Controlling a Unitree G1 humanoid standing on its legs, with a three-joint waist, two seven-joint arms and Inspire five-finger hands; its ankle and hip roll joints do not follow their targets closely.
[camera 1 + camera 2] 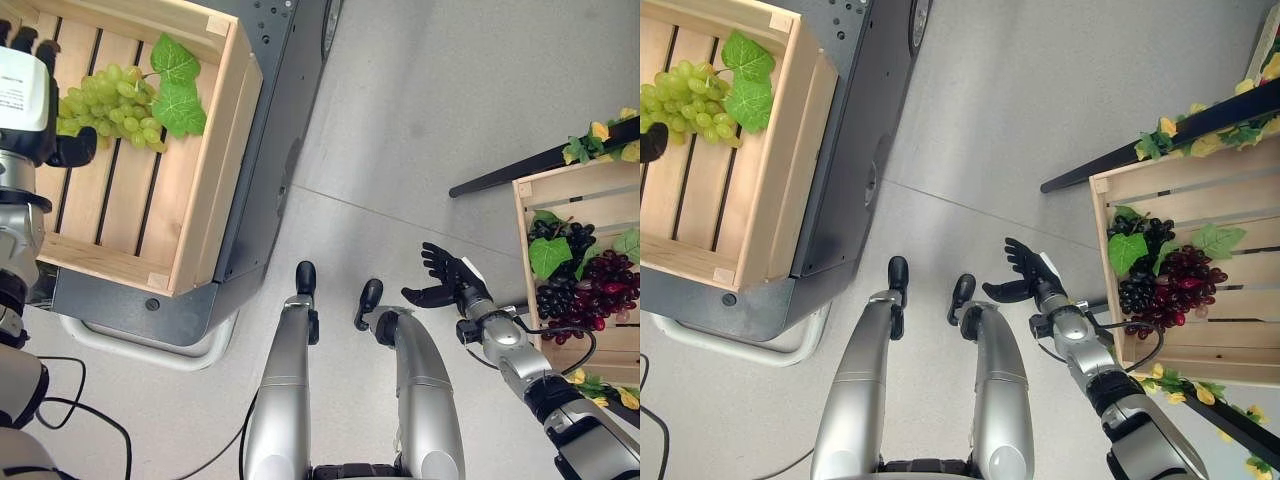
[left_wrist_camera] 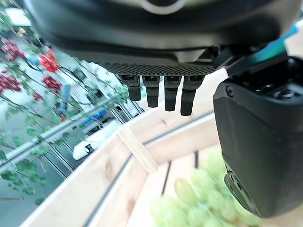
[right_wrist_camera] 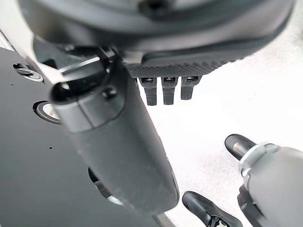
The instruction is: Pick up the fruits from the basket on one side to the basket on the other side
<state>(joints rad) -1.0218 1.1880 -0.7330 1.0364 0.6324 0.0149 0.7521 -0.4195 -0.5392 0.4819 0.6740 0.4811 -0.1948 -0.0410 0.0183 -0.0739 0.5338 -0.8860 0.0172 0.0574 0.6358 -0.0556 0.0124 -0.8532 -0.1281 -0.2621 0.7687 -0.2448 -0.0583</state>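
Floor [image 1: 420, 110]: pale grey, smooth, with a thin seam running diagonally across the middle of the frame.
Platform [image 1: 270, 120]: dark grey metal stand at upper left of the frame, bolt holes along its top, a rounded corner at lower left.
Base rail [image 1: 150, 352]: white curved tube on the floor under the platform's lower edge.
Bar [image 1: 1160, 140]: black, slanting across the upper right of the frame, wound with green and yellow artificial leaves [image 1: 1170, 130].
Light: even, soft, faint shadows only.
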